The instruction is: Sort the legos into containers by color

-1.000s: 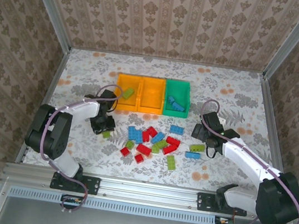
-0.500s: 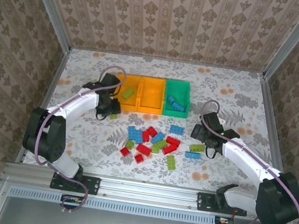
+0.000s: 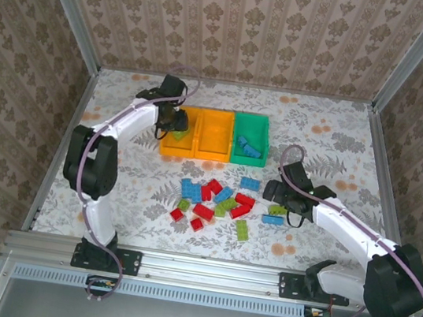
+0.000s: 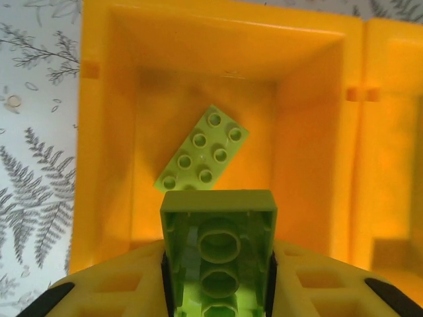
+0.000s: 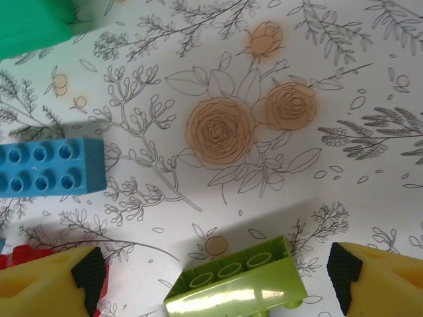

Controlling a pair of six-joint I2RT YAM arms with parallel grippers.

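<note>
- held lime brick (image 4: 218,251): pinched in the left gripper (image 3: 174,119), hollow underside facing the wrist camera, long axis running along the gripper and out toward the bin's far wall; it hangs over the near part of the left orange bin (image 4: 99,132)
- left gripper pads press both long sides of that brick, closed down to its width
- second lime brick (image 4: 202,156): lies flat on the left orange bin's floor, studs up, long axis diagonal, from near-left to far-right in the wrist view; apart from the held one
- middle orange bin (image 4: 390,132): touches the left bin's right wall; green bin (image 3: 252,122) is next in the row, with blue bricks (image 3: 251,149) inside
- loose bricks (image 3: 209,200): red, blue and lime cluster on the worktop (image 3: 335,129), in front of the bins
- lime brick on the worktop (image 5: 234,284): to the right of the cluster, tipped on its side, long axis across the right gripper (image 5: 217,267), which is spread wide on either side of it, not touching
- blue brick (image 5: 49,166): studs up, long axis left-right in the right wrist view, beyond the lime one
</note>
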